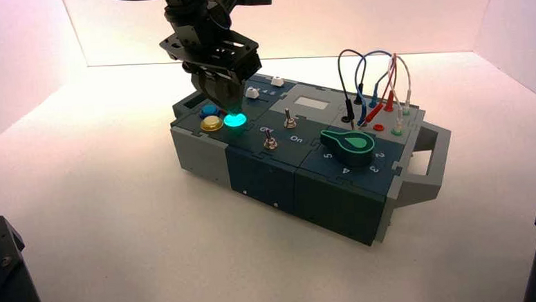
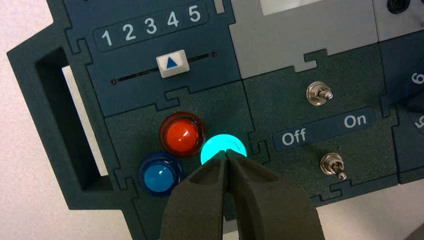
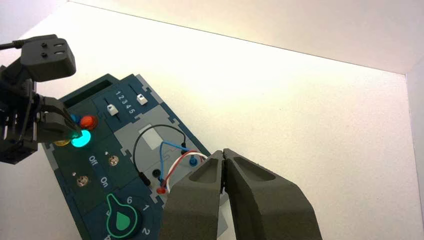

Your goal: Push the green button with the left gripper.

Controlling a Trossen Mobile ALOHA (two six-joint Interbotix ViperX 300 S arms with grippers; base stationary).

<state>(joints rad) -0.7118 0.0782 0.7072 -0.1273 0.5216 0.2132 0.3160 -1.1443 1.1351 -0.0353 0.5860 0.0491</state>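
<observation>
The green button [image 1: 234, 119] glows bright teal at the left end of the box [image 1: 267, 182], beside the yellow button [image 1: 211, 123]. My left gripper [image 1: 227, 103] comes down from above with its fingers shut, and their tips rest on the button's edge. In the left wrist view the shut gripper [image 2: 227, 154] touches the lit green button [image 2: 223, 146], next to the red button [image 2: 182, 135] and the blue button [image 2: 160, 175]. My right gripper [image 3: 223, 152] is shut and empty, held above the box's wire end. The lit button also shows in that view [image 3: 80, 139].
A slider [image 2: 172, 63] sits under the 4. Two toggle switches [image 2: 319, 93] [image 2: 333, 165] flank the Off/On label. The green dial knob [image 1: 348, 143], looped wires [image 1: 372, 83] and a grey handle [image 1: 432, 160] are at the right end.
</observation>
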